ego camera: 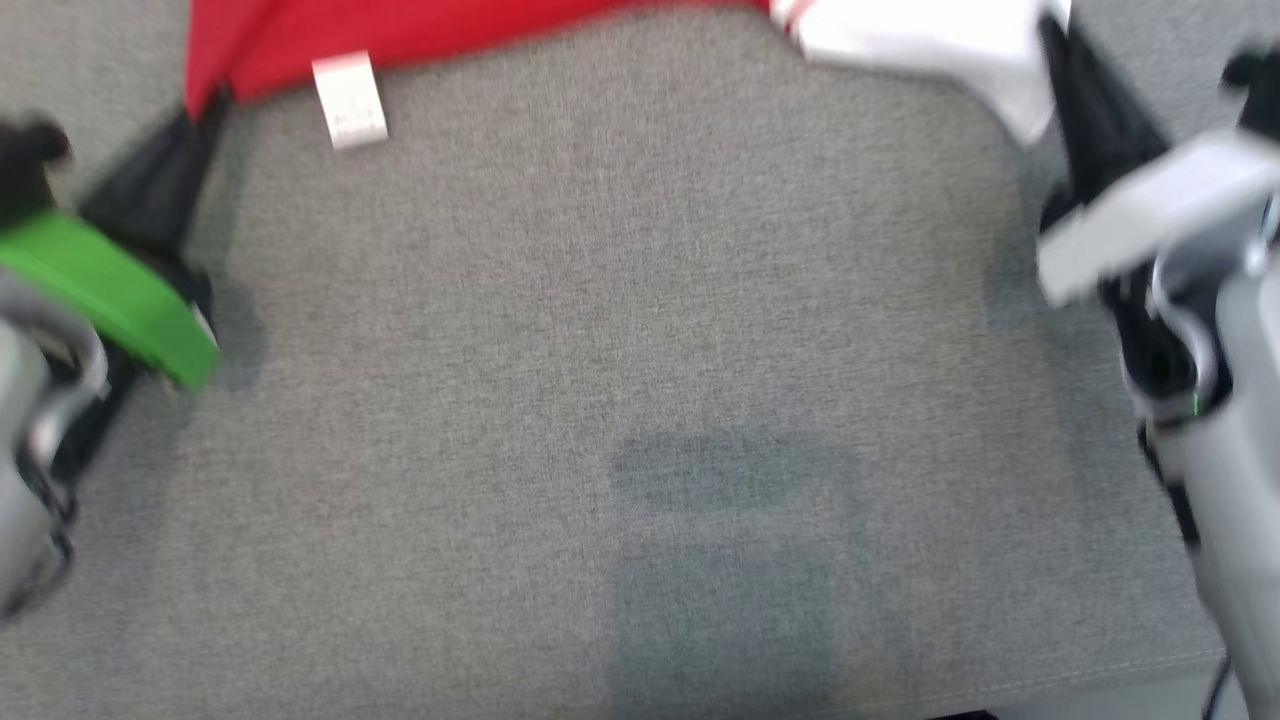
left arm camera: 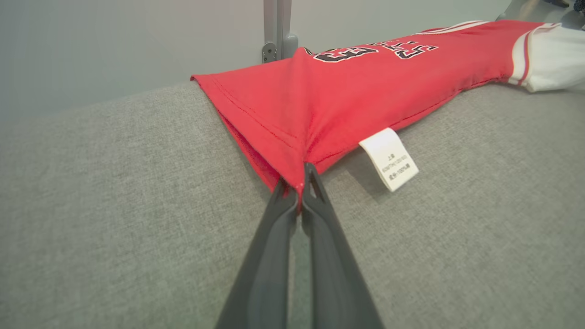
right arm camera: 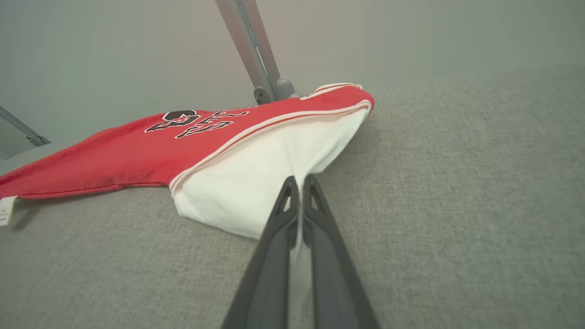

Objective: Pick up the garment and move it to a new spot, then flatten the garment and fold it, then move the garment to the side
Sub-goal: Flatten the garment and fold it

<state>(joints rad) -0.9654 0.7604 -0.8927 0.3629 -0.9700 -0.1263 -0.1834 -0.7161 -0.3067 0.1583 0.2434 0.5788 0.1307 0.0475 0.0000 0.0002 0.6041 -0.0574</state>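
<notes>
Flattening step, judged. The left gripper point(left arm camera: 300, 185) clamps the red jersey point(left arm camera: 365, 91) at its hem corner; the right gripper point(right arm camera: 299, 185) clamps its white sleeve point(right arm camera: 247, 183). Jersey lies at 12 o'clock on the grey cushion point(ego camera: 640, 350). Next: draw toward 6, evenly.

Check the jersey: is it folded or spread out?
Spread out: the jersey stretches across the grey surface, left gripper pinching its red hem corner, right gripper its white sleeve. Fully flat: cannot tell.
</notes>
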